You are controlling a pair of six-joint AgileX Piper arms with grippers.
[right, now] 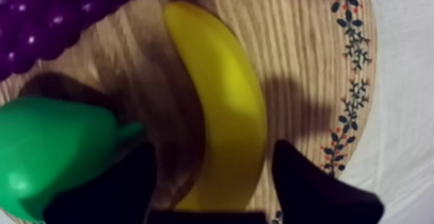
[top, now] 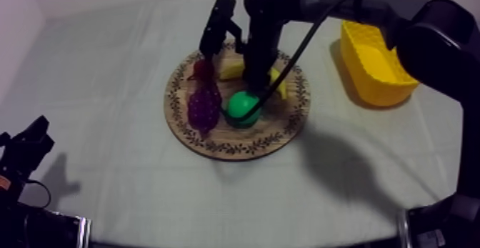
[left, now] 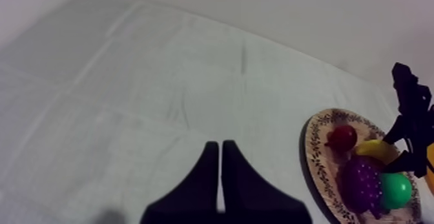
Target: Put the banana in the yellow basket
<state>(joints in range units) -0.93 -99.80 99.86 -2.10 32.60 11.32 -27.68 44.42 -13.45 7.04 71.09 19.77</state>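
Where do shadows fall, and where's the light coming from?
Top view: the right arm casts a soft shadow on the cloth beside the board, so light likely comes from above. Right wrist view: dark shadows lie on the board either side of the banana.

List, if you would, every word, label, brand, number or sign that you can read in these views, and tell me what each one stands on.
None: there is no readable text in any view.
The wooden board has only a leafy ornament round its rim, no letters.
The banana and the yellow basket bear no visible label, brand or number.
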